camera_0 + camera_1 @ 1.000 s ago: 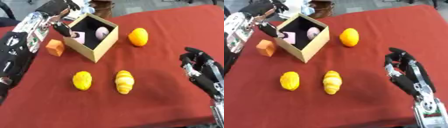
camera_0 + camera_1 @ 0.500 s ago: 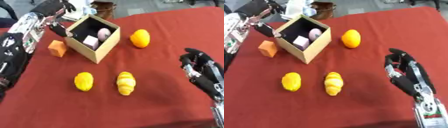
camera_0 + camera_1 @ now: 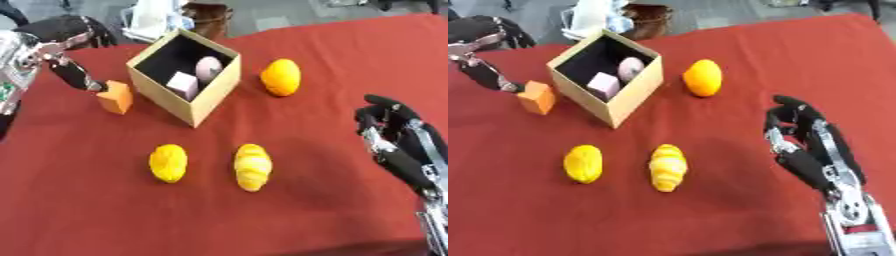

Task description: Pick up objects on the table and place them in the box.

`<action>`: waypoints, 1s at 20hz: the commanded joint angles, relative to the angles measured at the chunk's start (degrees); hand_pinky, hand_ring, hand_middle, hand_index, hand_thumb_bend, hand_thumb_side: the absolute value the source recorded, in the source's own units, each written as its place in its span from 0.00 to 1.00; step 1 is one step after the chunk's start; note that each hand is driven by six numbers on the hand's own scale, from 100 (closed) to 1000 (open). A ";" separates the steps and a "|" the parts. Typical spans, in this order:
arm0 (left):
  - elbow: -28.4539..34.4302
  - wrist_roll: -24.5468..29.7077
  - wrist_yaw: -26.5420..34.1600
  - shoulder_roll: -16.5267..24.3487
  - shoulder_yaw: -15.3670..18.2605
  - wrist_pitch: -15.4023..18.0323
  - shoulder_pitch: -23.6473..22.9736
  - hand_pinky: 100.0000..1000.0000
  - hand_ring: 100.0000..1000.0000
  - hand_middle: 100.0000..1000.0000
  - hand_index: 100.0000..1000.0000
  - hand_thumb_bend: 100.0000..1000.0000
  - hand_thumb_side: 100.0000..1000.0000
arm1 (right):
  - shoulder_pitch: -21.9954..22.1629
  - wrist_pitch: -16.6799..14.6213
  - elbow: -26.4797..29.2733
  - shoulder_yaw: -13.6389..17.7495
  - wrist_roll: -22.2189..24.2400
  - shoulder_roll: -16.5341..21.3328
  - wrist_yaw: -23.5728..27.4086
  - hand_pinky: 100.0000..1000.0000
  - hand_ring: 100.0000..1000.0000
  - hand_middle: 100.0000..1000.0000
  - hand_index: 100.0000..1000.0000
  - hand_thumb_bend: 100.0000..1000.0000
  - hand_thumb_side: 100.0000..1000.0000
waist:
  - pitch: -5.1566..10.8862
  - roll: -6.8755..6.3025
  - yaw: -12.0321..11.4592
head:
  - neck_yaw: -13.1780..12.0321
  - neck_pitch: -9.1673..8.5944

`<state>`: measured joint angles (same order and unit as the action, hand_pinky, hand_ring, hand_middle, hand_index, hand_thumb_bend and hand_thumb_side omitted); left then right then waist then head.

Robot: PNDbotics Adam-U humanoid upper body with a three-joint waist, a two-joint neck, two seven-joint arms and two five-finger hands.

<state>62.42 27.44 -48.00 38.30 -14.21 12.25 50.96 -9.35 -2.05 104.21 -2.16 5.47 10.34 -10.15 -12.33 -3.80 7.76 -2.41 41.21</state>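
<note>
An open cardboard box [image 3: 159, 98] stands at the back left of the red table, with a pink cube [image 3: 182, 85] and a pale pink egg-shaped thing [image 3: 208, 68] inside. An orange cube [image 3: 115, 97] lies just left of it. Right of the box sits an orange fruit [image 3: 281, 77]. Nearer me lie a yellow lemon [image 3: 168, 162] and a yellow croissant [image 3: 252, 167]. My left hand [image 3: 68, 64] hovers at the far left, open and holding nothing, one fingertip close to the orange cube's upper left corner. My right hand [image 3: 805, 142] rests open at the right edge, fingers relaxed.
The red cloth [image 3: 315, 40] covers the whole table. Beyond its far edge stand a white thing [image 3: 157, 17] and a brown bag [image 3: 208, 14]. Bare cloth lies between the croissant and my right hand.
My left hand has drawn back leftward from above the box's rim to beside the orange cube. The right hand and the loose objects have stayed put.
</note>
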 commanded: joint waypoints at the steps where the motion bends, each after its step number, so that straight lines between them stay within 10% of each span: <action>1: -0.37 3.64 -0.14 1.89 1.47 -0.17 0.85 0.75 0.68 0.66 0.80 0.58 0.00 | -0.38 -0.13 0.66 0.21 -0.16 0.66 0.04 0.61 0.71 0.63 0.83 0.00 0.37 | 1.38 0.76 -0.11 | 0.16 -0.24; 20: -8.73 -1.50 -9.49 -3.89 3.07 -1.90 0.65 0.75 0.71 0.71 0.83 0.58 0.00 | -0.38 -0.16 0.59 0.02 0.06 0.40 0.18 0.61 0.71 0.63 0.83 0.00 0.38 | 0.95 0.94 0.76 | -0.26 0.12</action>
<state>53.57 27.00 -56.62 33.39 -12.02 10.56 50.85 -9.27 -2.05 104.20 -2.18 5.49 10.34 -10.15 -12.33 -3.72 8.51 -2.51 41.28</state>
